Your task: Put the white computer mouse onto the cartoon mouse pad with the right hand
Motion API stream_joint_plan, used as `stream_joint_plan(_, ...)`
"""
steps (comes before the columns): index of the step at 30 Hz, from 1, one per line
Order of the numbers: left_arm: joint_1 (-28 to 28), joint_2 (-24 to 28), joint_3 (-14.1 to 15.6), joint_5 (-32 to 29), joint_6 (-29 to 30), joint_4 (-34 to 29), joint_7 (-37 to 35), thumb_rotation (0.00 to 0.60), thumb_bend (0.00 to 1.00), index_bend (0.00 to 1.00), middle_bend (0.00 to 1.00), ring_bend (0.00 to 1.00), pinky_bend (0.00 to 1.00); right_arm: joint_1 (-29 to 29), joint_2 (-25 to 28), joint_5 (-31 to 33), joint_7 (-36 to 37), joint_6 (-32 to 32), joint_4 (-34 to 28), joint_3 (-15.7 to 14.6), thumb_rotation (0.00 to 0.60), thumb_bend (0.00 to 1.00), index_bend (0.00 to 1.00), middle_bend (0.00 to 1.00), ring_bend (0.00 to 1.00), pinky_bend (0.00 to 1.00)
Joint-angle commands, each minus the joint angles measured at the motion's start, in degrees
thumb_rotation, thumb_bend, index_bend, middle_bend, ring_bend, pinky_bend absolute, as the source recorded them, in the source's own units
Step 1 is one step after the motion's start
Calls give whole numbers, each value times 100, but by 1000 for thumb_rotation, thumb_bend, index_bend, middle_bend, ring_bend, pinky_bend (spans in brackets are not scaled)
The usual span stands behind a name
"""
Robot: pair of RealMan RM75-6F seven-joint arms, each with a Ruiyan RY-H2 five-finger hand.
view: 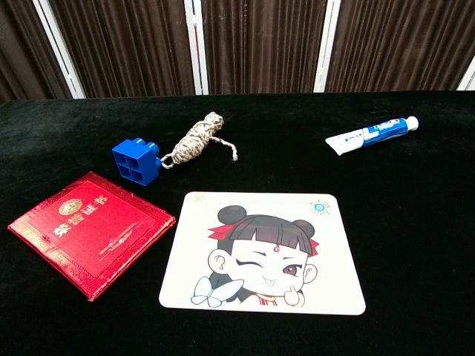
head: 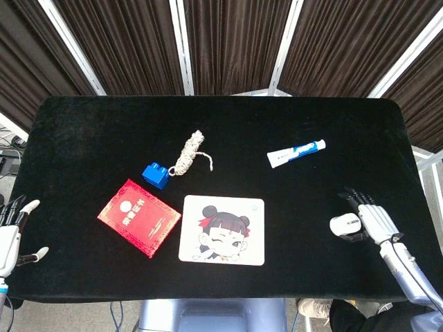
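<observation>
The white computer mouse lies on the black table at the right, well right of the cartoon mouse pad, which also fills the near middle of the chest view. My right hand sits against the mouse's right end. Its fingers stretch out above the mouse and the thumb reaches in below it. The mouse rests on the cloth. My left hand hangs off the table's left edge, fingers apart and holding nothing. Neither hand nor the mouse shows in the chest view.
A red booklet lies left of the pad. A blue brick and a coil of rope sit behind it. A toothpaste tube lies at the back right. The table's right edge runs close beside my right hand.
</observation>
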Motion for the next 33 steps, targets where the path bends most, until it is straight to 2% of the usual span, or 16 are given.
stream_joint_plan(1, 0, 0, 1, 1, 3, 4, -2, 600, 119, 132, 0, 0, 0, 37, -101, 12, 15, -59, 133, -45, 600, 63, 129, 0, 0, 0)
stream_joint_plan(14, -7, 0, 6, -14, 4, -9, 33, 600, 119, 133, 0, 0, 0, 79, -323, 58, 94, -176, 584, -141, 600, 65, 227, 35, 0, 0)
stream_joint_plan(33, -11, -2, 18, -14, 16, -20, 82, 600, 121, 144, 0, 0, 0, 71, -633, 13, 604, -184, 1299, -256, 600, 66, 277, 54, 0, 0)
